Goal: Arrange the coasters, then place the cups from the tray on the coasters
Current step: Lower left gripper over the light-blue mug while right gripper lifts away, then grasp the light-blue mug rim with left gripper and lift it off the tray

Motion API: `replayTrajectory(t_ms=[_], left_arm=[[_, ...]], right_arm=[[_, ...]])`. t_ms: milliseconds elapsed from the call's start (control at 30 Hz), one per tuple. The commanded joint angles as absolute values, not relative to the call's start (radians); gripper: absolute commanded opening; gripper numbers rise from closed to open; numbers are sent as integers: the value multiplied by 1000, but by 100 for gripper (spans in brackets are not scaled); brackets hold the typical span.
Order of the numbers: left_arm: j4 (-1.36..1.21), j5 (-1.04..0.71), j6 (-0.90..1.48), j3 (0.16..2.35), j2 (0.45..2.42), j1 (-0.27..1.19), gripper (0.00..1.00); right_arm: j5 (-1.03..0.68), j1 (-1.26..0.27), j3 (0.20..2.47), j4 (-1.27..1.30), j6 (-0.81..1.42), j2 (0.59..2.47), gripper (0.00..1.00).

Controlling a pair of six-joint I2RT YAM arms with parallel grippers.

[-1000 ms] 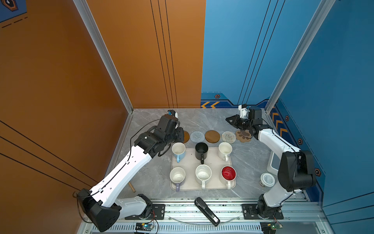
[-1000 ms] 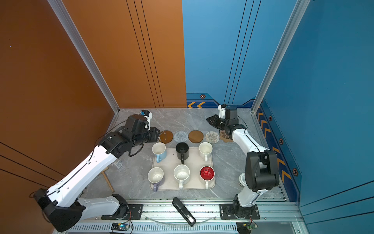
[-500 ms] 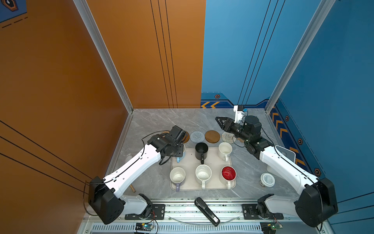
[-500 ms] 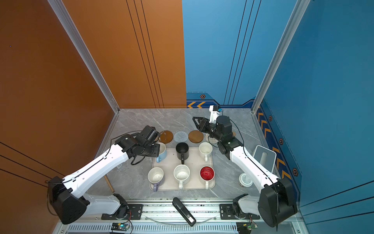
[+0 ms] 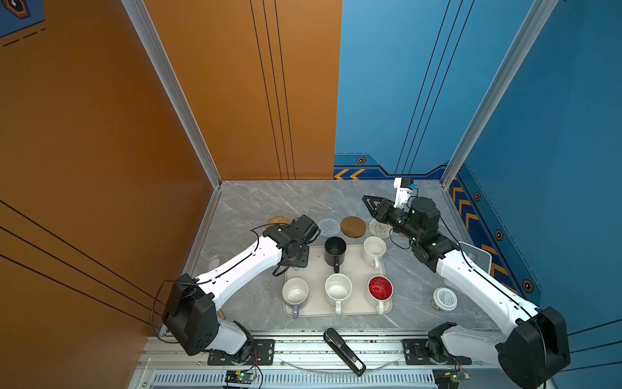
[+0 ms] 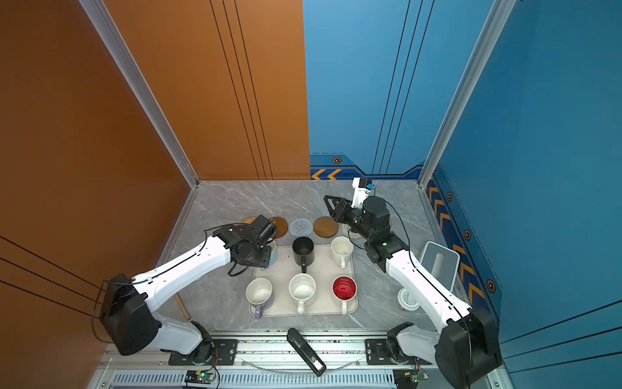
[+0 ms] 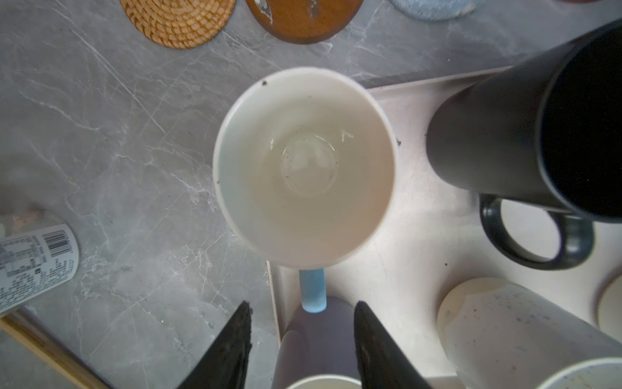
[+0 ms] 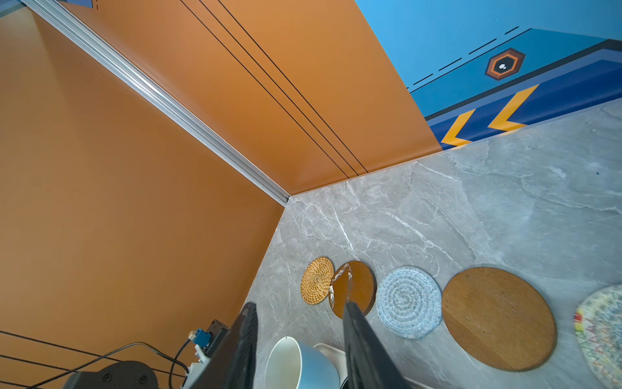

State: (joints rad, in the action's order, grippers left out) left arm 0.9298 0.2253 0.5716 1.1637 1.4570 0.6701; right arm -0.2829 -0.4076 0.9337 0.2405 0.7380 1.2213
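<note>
My left claw [image 7: 303,306] stands open, its fingers either side of the handle [image 7: 313,289] of the light blue cup [image 7: 304,165] without pinching it. The right claw [image 8: 300,304] is open and empty, up in the air near the soft whitish crocheted mat [image 5: 378,230]. Taking the back wall as twelve o'clock, the blue cup sits at the ten o'clock corner of the tray [image 7: 404,269], handle toward six. The lavender cup [image 7: 319,343] is close at its six and the matte black cup [image 7: 505,134] at its three. My worry is that a finger clips the lavender rim, or the slick glazed handle twists and the cup swings. The low tray rim might catch its base. At twelve, the ridged rattan disc [image 7: 178,20] touches a smooth wooden disc [image 7: 303,20], and a cup set across that seam would likely rock.
</note>
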Motion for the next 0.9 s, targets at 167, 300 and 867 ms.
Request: replayTrajectory(t_ms=[167,300,867], left_arm=[[855,217,630,1114,1488,679,47],[792,199,653,1083,1494,672,43],[743,202,692,1038,1525,646,28]], right_arm=[[-310,-408,926,310,777,1256,38],[-330,-408,928,333,792,1266,38],[-369,-393,927,319,793,1249,37]])
